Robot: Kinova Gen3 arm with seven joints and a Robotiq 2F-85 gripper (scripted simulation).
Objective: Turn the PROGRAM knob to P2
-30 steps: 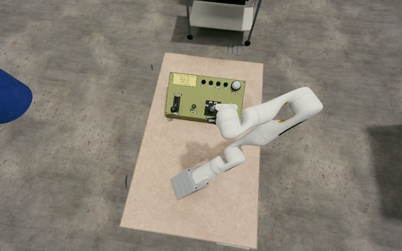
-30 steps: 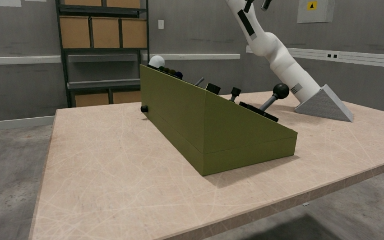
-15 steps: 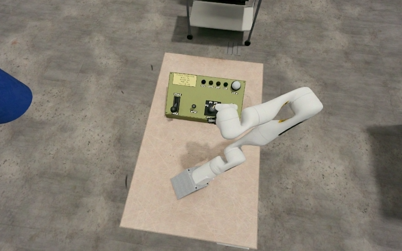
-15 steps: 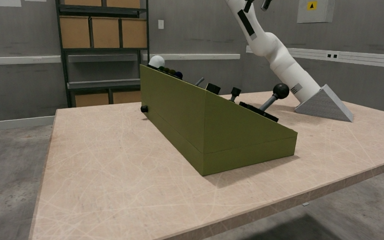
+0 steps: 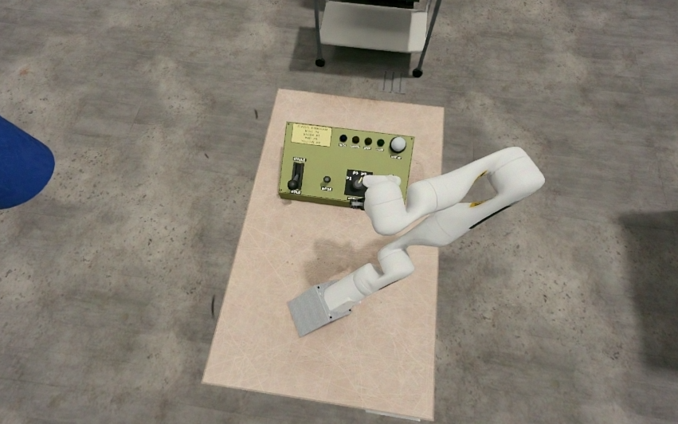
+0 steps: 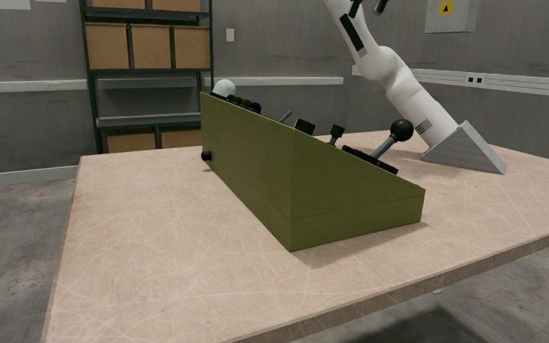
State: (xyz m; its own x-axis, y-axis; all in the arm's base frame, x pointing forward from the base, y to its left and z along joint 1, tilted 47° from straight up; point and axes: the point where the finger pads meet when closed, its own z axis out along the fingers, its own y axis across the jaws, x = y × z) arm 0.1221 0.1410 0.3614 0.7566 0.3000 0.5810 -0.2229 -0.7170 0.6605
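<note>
The olive console (image 5: 346,164) sits on the far half of the table; the exterior view shows its plain back and side (image 6: 310,178). The black PROGRAM knob (image 5: 358,182) is at the panel's front right, with P1, P2 and P3 marks around it; I cannot read where it points. It also shows as a dark block (image 6: 304,126) in the exterior view, with nothing around it. My gripper (image 5: 356,202) hangs high above the console's front edge, mostly hidden under the white wrist (image 5: 382,182). Only a dark tip shows. It is open and its two dark fingertips show at the top edge of the exterior view.
The panel also carries a black-balled lever (image 5: 294,180) (image 6: 396,133) at the left, a small button (image 5: 326,178), a row of dark buttons (image 5: 362,140) and a white dome (image 5: 397,143). My grey base (image 5: 312,310) sits mid-table. A shelf cart (image 5: 373,26) stands beyond the table.
</note>
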